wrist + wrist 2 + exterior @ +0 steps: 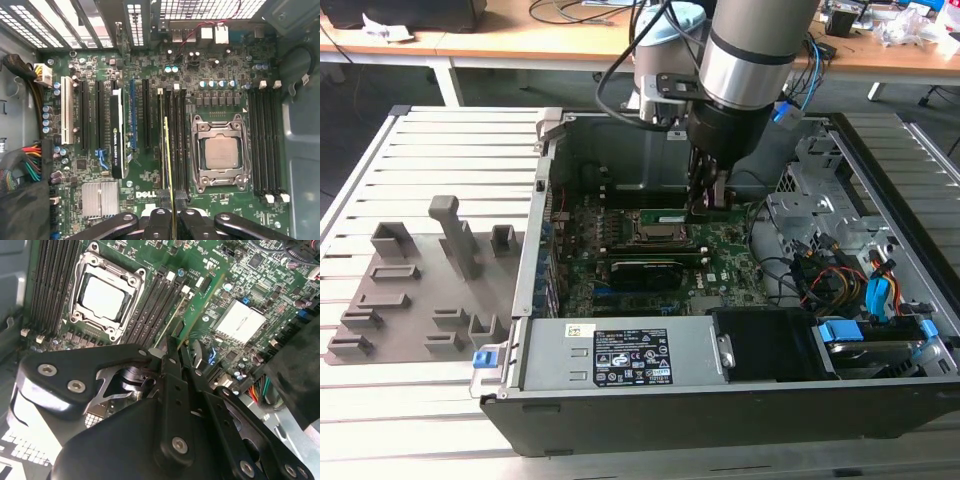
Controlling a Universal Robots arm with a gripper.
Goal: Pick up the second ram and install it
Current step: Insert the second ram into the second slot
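One second ram (pixel 167 150), edge-on along slots.

White logo lettering on motherboard (pixel 145 175), printed label on power supply (pixel 620 360), fine print illegible

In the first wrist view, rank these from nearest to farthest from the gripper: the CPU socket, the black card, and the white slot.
The gripper is shut on the second ram, which is edge-on between the memory slots.
1. CPU socket, just beside the ram.
2. Black card, on the ram's other side, farther off.
3. White slot, beyond the card, near the bundled cables.
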